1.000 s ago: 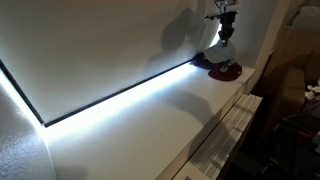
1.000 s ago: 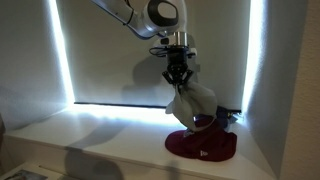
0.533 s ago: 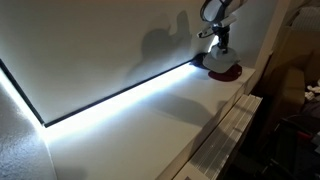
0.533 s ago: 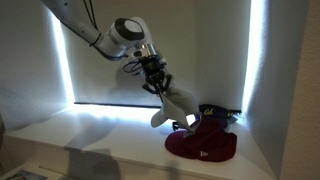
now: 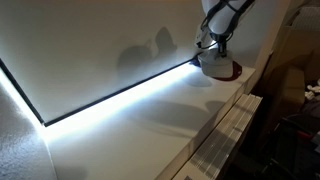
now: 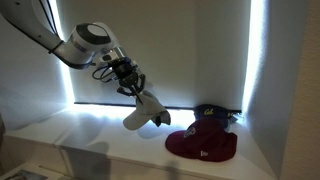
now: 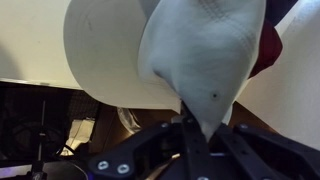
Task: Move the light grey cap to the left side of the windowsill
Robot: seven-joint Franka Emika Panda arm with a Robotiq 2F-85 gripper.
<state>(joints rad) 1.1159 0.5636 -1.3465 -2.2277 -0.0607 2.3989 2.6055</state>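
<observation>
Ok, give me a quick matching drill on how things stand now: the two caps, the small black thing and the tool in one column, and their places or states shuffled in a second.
Things:
1. light grey cap
2. dark red cap
3. small black object
4. tool

Places or states:
A. lies on the windowsill, in front of the black thing
B. shut on fabric
C. hangs in the air, off the sill
D. sits just behind the dark red cap

Pairs: 1-C, 2-A, 3-D, 4-B
</observation>
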